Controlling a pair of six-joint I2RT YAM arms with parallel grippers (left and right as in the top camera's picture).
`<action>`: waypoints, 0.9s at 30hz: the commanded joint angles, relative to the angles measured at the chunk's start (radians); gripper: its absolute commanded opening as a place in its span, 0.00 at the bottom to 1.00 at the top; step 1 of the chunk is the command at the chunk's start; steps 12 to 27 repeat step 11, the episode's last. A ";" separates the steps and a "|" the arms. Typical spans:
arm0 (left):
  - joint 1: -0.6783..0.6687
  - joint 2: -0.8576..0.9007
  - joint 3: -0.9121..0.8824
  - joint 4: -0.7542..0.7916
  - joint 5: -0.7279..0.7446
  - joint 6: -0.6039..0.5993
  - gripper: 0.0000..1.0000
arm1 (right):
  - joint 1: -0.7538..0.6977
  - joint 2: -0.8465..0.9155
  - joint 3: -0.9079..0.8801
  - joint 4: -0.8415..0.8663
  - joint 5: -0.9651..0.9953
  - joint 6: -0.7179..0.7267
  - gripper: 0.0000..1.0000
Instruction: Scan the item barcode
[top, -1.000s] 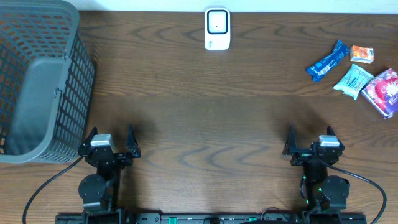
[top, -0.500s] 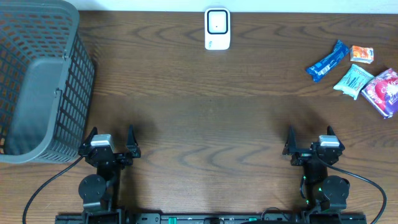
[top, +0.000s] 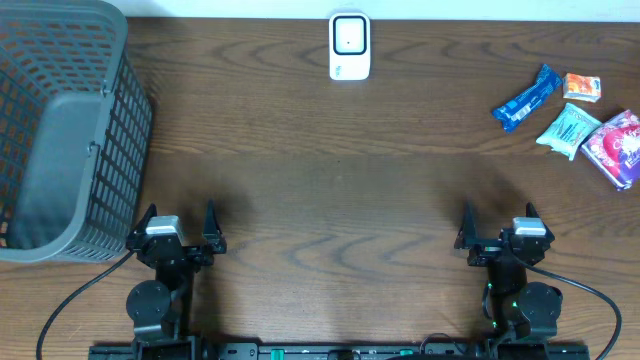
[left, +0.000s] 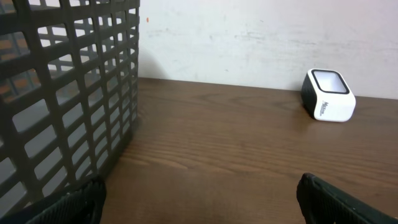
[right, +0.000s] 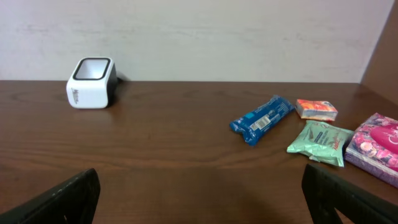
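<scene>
A white barcode scanner (top: 349, 46) with a dark window stands at the back middle of the table; it also shows in both wrist views (left: 328, 94) (right: 91, 82). Several packaged items lie at the back right: a blue wrapper (top: 527, 97) (right: 262, 118), a small orange packet (top: 582, 87) (right: 316, 109), a green pack (top: 568, 129) (right: 320, 142) and a pink pack (top: 618, 146) (right: 377, 145). My left gripper (top: 181, 224) (left: 200, 202) rests open at the front left with nothing in it. At the front right my right gripper (top: 497, 221) (right: 202, 196) is open too, nothing between its fingers.
A tall grey mesh basket (top: 62, 130) (left: 68, 93) fills the left side, close behind my left gripper. A pale wall runs along the far table edge. Bare brown wood lies between the grippers and the scanner.
</scene>
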 joint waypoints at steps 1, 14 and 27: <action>0.005 -0.006 -0.010 -0.044 0.010 -0.009 0.98 | -0.007 -0.006 -0.001 -0.004 -0.002 0.017 0.99; 0.005 -0.006 -0.010 -0.044 0.010 -0.009 0.98 | -0.007 -0.006 -0.001 -0.004 -0.002 0.017 0.99; 0.005 -0.006 -0.010 -0.044 0.010 -0.009 0.98 | -0.007 -0.006 -0.001 -0.004 -0.002 0.017 0.99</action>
